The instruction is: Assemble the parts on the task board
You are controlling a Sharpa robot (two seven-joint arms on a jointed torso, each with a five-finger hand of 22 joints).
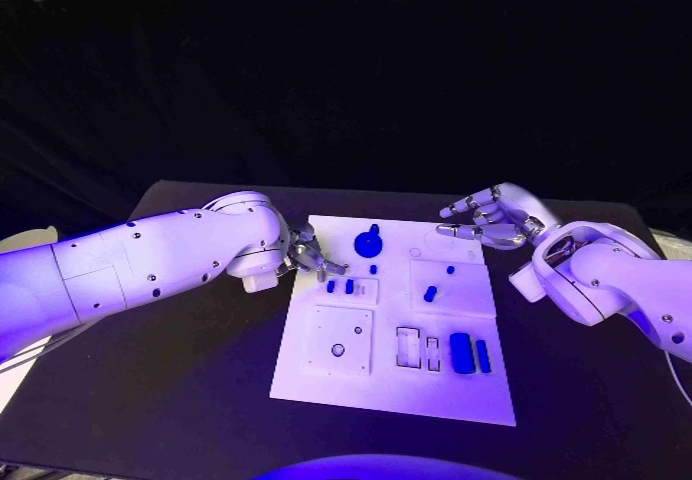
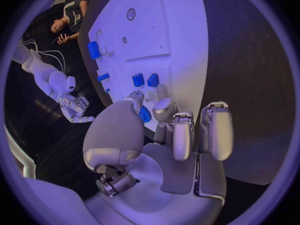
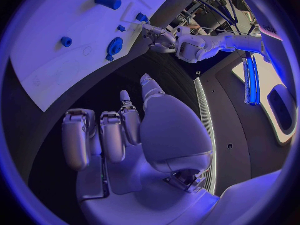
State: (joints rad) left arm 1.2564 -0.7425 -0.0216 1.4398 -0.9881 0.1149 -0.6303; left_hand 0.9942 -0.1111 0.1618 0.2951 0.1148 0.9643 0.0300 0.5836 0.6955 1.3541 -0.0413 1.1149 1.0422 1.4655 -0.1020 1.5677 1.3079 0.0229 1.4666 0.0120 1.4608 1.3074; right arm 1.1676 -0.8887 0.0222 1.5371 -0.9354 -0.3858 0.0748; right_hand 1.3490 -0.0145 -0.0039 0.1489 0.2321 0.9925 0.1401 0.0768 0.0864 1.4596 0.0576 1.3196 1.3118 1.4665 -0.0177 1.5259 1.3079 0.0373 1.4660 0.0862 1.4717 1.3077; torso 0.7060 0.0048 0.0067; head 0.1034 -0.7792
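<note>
Nearest to me on the black table (image 1: 173, 400) lies the task board (image 1: 389, 395), a white plate that reaches away from me. On its near part I see a square plate with a small hole (image 1: 339, 339) on my left side, then two narrow white frames (image 1: 418, 351) in the middle, and just beside them two long blue parts (image 1: 469, 353) that lie side by side. A little farther, a short blue part (image 1: 430, 293) rests on a raised square (image 1: 444, 285), and two small blue parts (image 1: 340, 286) stand close together near the left edge of the board. My left hand (image 1: 306, 255) is at this left edge, beside these two small parts; its fingertips (image 2: 164, 107) are over the board edge, and the fingers are bent but apart, and I see nothing between them, so this hand is open and holds no part. Beyond it lies a round blue part with a knob (image 1: 369, 241), near the far end of the board. My right hand (image 1: 493, 221) is the farthest, at the far right corner of the board, above the table; its fingers (image 3: 100, 137) are loosely curved and separated, with nothing in them, so it is open too
</note>
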